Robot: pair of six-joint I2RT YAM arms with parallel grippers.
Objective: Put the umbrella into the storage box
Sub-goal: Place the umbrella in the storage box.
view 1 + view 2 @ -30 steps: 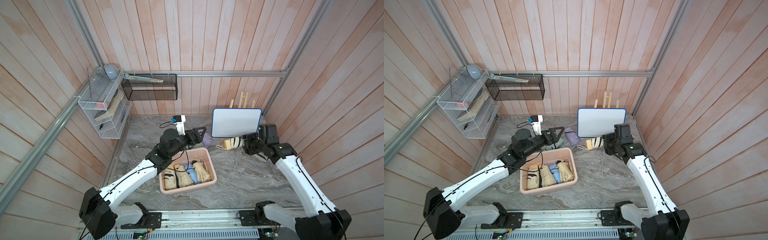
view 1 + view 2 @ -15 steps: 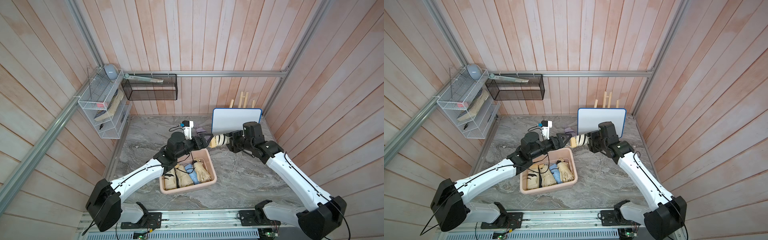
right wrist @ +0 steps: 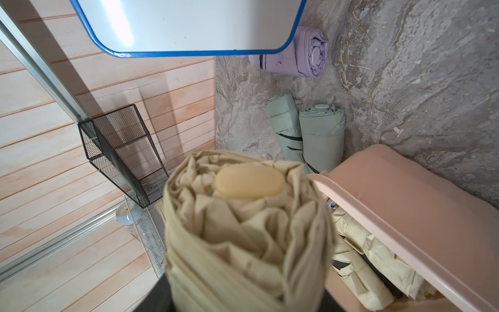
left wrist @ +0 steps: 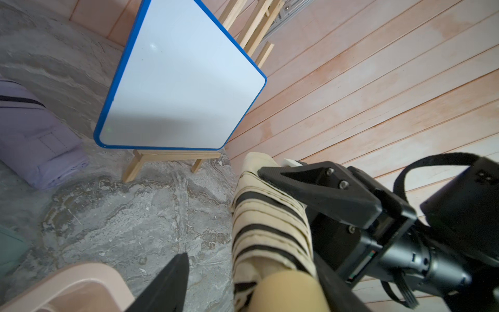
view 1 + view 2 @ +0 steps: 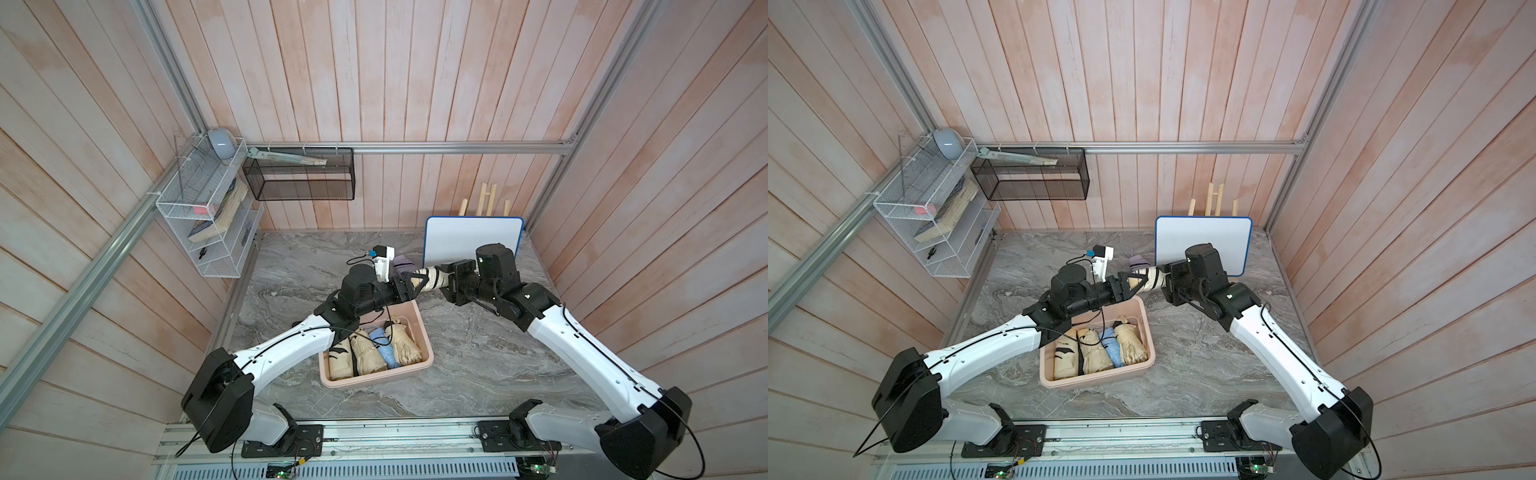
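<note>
A cream umbrella point(image 5: 432, 277) point(image 5: 1152, 279) with black stripes hangs level in the air past the far rim of the pale pink storage box point(image 5: 376, 378) point(image 5: 1096, 380). My right gripper point(image 5: 451, 278) point(image 3: 244, 299) is shut on one end of the umbrella point(image 3: 243, 229). From the opposite side my left gripper point(image 5: 415, 283) point(image 4: 251, 259) straddles the handle end point(image 4: 270, 224). One of its fingers point(image 4: 337, 291) lies against the fabric, while the other finger point(image 4: 172, 283) stands apart with table showing in the gap. Several folded umbrellas point(image 5: 374, 349) lie side by side in the box.
A lilac folded umbrella point(image 5: 403, 264) point(image 3: 297, 59) lies on the marble behind the grippers, and two mint-green ones point(image 3: 321, 137) lie beside the box. A whiteboard on a wooden easel point(image 5: 471, 241) stands at back right. A black mesh basket point(image 5: 299, 178) and white wire rack point(image 5: 203, 216) hang on the walls.
My right arm carried the striped umbrella leftward from beside the whiteboard to above the box's far rim. My left gripper came down to meet it and its jaws narrowed around the handle end.
</note>
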